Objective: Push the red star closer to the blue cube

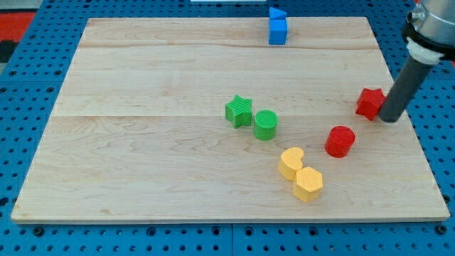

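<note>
The red star point(370, 102) lies near the board's right edge. My tip point(389, 119) rests just right of it, touching or almost touching its right side. The blue cube point(278, 31) sits at the view's top, right of centre, with a second blue block point(276, 13) directly behind it at the board's top edge. The star is far below and to the right of the blue cube.
A red cylinder point(340, 141) sits below and left of the star. A green star point(239, 111) and a green cylinder point(266, 124) sit mid-board. A yellow heart point(291, 162) and a yellow hexagon point(308, 183) lie lower. The wooden board point(142, 142) lies on a blue pegboard.
</note>
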Controlling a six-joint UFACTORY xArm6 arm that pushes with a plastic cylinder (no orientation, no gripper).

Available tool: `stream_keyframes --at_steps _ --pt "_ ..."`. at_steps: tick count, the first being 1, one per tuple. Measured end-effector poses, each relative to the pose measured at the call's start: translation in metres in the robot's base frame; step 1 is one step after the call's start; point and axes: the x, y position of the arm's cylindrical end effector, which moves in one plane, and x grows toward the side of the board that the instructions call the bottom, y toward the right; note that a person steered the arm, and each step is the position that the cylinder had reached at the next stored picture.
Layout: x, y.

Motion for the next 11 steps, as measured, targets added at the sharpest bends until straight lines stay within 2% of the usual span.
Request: stream_keyframes --at_steps 1,2,4,6,9,10,11 --pt "-0.034 -0.004" --pt "-0.057 -0.032" --pt "-0.066 -0.099" --pt "-0.055 -0.143" --pt "-0.105 -0.141" --pt "-0.098 -0.142" --pt "-0.059 -0.159"
